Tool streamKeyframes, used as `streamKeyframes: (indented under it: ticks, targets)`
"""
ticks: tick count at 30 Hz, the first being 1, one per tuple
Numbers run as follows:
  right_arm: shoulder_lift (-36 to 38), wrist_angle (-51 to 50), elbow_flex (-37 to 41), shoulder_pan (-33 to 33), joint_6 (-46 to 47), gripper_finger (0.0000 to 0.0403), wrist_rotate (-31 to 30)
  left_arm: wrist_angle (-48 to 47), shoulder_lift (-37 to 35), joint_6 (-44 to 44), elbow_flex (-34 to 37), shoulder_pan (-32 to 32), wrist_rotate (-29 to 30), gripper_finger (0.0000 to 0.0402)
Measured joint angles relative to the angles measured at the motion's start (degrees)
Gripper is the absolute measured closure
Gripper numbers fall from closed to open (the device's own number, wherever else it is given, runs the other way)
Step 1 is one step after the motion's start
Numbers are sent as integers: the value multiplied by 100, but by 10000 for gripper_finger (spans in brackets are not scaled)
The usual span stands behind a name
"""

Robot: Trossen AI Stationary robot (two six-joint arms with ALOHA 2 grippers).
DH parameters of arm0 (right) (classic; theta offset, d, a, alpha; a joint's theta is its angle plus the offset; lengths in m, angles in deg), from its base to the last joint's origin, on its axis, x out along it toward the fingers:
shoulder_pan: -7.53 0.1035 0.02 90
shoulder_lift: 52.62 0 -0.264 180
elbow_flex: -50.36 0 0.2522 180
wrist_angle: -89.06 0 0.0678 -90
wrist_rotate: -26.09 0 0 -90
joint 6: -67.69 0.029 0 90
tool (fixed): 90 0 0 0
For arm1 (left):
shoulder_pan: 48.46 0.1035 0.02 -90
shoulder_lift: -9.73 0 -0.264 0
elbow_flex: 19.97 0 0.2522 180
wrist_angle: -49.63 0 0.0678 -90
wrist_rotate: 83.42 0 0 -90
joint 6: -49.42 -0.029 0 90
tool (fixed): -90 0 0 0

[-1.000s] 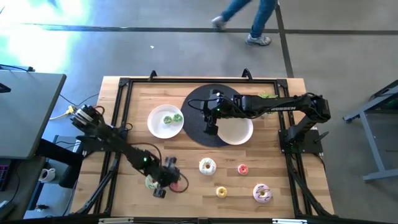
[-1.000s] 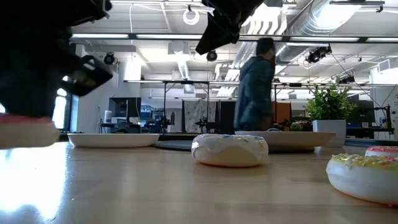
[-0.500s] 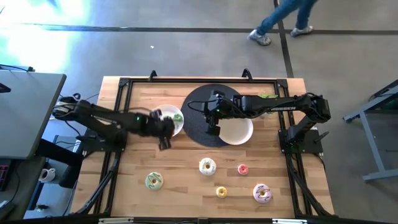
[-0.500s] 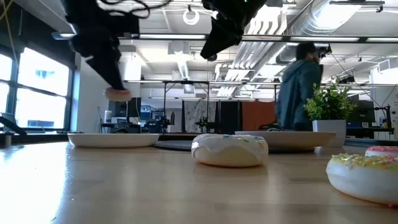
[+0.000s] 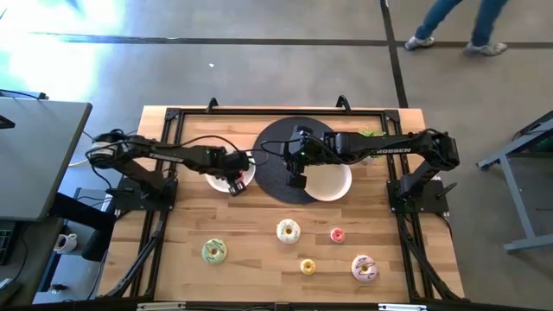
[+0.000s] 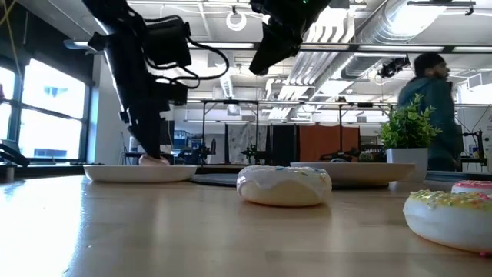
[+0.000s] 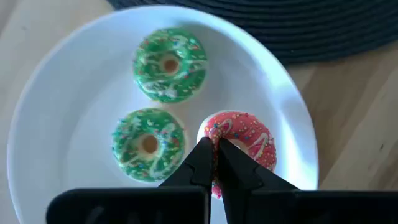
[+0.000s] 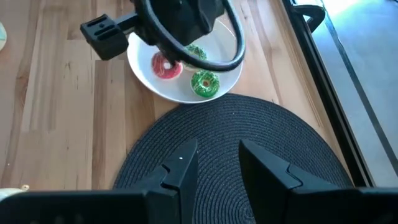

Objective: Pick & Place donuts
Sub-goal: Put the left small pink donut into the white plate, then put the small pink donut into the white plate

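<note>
My left gripper point(image 5: 234, 183) is down over the left white plate point(image 5: 212, 168), shut on a pink donut point(image 7: 249, 140). Two green donuts point(image 7: 169, 65) point(image 7: 148, 144) lie flat on the same plate. My right gripper point(image 5: 296, 180) hangs open above the black disc point(image 5: 275, 143), beside the right white plate point(image 5: 333, 186), and touches nothing. Several more donuts lie flat on the wood nearer the near edge: a green-yellow one point(image 5: 213, 251), a white one point(image 5: 288, 231), a tiny pink one point(image 5: 337, 234), a tiny yellow one point(image 5: 308, 266) and a pink-white one point(image 5: 364, 269). My left gripper pinches the pink donut's ring on the side next to a green donut point(image 7: 208, 134). The fingers point(image 7: 200, 163) come from above, pointing down, and hide the exact place of contact. The donut lies level, down at the plate's surface point(image 6: 156, 160).
Black frame rails point(image 5: 173, 121) run along the table's edges. A potted plant point(image 6: 407, 131) stands on the table near the far right corner. A person point(image 5: 449, 22) walks across the floor behind the table. Bare wood point(image 5: 259, 216) lies between the plates and the loose donuts.
My left gripper has lifted the pink donut from the near-left part of the table, beside the green-yellow donut, carried it toward the far edge and lowered it onto the left plate. The green-yellow donut has stayed put. The person has walked to the right.
</note>
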Motion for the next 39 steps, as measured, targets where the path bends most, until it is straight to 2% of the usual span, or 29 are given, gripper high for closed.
streamKeyframes:
  ticks: [7, 16, 22, 30, 34, 39]
  targets:
    - [0, 4, 0, 0, -18, 289, -85, 112, 370, -5, 0, -2, -51, 381]
    - [0, -65, 0, 32, -737, 287, -137, 98, 348, -149, -6, -2, 11, 275]
    - [0, -742, 0, 238, -768, 270, -173, -114, 277, -265, -287, -2, 11, 242]
    - [0, -2584, 0, 748, 559, 233, -101, -86, 277, -728, -836, -4, 6, 240]
    - [0, -3308, 81, 973, 1625, 226, 558, -66, 277, -898, -1105, -4, -27, 240]
    - [0, -3405, 666, 1350, 2676, 236, 1210, 20, 277, -903, -1344, -4, -230, 240]
